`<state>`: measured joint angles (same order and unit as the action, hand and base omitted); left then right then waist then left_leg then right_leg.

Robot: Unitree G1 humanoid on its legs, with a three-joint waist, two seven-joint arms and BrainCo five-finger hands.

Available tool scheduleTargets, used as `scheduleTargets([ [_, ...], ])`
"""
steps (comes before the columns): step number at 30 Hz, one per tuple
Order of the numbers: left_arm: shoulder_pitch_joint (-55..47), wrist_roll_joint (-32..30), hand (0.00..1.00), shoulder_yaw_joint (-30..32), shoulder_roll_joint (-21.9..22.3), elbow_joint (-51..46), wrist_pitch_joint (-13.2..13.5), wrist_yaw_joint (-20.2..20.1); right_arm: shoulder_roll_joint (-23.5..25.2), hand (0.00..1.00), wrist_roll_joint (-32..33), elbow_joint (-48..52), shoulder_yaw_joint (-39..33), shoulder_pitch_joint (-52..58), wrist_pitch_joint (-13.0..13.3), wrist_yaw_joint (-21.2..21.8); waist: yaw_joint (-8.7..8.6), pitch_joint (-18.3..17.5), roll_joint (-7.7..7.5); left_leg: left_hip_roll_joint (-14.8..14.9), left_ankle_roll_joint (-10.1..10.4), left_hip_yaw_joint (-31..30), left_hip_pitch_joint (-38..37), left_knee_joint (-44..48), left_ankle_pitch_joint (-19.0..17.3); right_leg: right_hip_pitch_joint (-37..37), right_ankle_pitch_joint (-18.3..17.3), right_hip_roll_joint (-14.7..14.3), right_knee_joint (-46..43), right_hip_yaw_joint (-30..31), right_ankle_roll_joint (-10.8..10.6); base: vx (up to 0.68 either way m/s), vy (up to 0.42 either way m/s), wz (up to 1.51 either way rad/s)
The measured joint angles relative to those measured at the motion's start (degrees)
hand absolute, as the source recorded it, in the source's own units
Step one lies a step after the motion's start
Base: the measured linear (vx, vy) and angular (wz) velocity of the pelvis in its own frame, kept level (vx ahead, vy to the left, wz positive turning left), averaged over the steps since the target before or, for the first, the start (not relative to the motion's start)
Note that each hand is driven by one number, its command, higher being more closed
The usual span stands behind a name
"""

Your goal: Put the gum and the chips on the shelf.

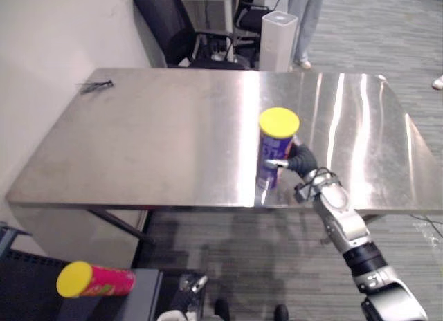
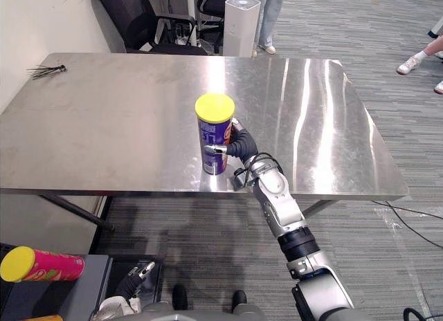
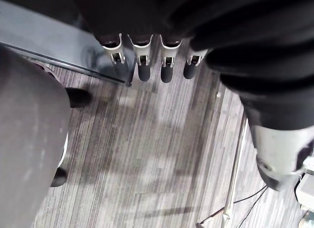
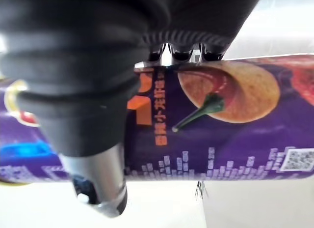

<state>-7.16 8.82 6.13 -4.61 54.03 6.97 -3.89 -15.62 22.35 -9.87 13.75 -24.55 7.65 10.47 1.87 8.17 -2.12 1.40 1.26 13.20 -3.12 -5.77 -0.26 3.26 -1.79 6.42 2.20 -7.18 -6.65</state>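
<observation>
A purple chips can point(image 1: 271, 153) with a yellow lid stands upright on the steel table point(image 1: 159, 134), close to its front edge. My right hand point(image 2: 242, 145) reaches over that edge and is shut on the can's side; in the right wrist view its thumb point(image 4: 98, 179) and fingers wrap the purple can point(image 4: 235, 129). A second chips can point(image 1: 95, 280), red with a yellow lid, lies on its side on the dark shelf point(image 1: 28, 293) at the lower left. My left hand point(image 2: 136, 277) hangs low near that shelf, its fingers point(image 3: 144, 71) straight over the floor and holding nothing.
Black office chairs point(image 1: 169, 27) and a white tower unit point(image 1: 277, 39) stand behind the table. A person's legs point(image 1: 304, 23) show beyond them, and a shoe point(image 2: 414, 62) at the far right. A small dark bundle point(image 1: 95, 86) lies on the table's far left corner.
</observation>
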Motion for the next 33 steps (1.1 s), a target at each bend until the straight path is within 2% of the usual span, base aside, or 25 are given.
scheduleTargets([
  [3,0.0,-0.03,0.0,0.31,0.05,0.0,-0.02,0.13,0.7,1.0,0.0,1.05,-2.65,0.34,-0.02,-0.61,-0.06,0.0,-0.01,0.07,0.0,0.19,0.0,0.3,0.0,-0.02,0.38,-0.04,0.41,0.41,0.06,0.0,-0.003,-0.07],
  [9,-0.02,-0.1,0.0,1.39,0.11,0.28,-0.07,0.47,0.66,1.0,0.22,14.27,-14.81,4.21,0.63,-3.05,-0.27,0.0,-0.02,0.36,-0.01,1.0,0.0,0.32,0.0,-0.03,2.17,-0.37,1.69,1.23,0.39,-0.02,-0.015,-0.09],
  [14,-0.25,-0.14,0.0,3.44,0.21,0.7,-0.09,0.84,-0.01,1.0,0.61,20.74,-21.36,9.02,1.01,-3.85,-0.57,-0.06,-0.1,0.36,-0.11,1.63,-0.22,0.31,0.06,-0.09,2.22,-0.36,1.7,1.75,0.43,-0.05,-0.022,-0.07],
  [19,-1.17,-0.12,0.0,5.32,0.34,0.64,-0.07,0.85,-0.23,1.0,0.88,24.54,-25.99,13.43,1.29,-3.93,-1.79,-0.52,-0.43,0.36,-0.12,1.89,-0.5,0.29,0.21,-0.11,2.21,-0.41,1.69,2.38,0.43,-0.05,-0.023,-0.07],
  [23,-1.78,-0.13,0.0,5.53,0.29,0.67,-0.06,0.88,-0.23,1.0,2.53,25.31,-30.2,17.62,1.88,-3.94,-2.05,-1.85,-0.85,0.39,-0.12,2.23,-0.87,0.28,0.2,-0.1,2.21,-0.47,1.69,2.87,0.43,-0.03,-0.021,-0.06],
  [33,-3.32,-0.14,0.0,7.35,0.64,0.66,-0.06,0.82,0.48,1.0,2.72,29.05,-35.39,24.77,2.4,-3.89,-3.31,-4.29,-1.31,0.34,-0.12,2.15,-1.08,0.06,0.21,-0.04,2.17,-0.45,1.64,2.82,0.44,-0.01,-0.006,0.0],
])
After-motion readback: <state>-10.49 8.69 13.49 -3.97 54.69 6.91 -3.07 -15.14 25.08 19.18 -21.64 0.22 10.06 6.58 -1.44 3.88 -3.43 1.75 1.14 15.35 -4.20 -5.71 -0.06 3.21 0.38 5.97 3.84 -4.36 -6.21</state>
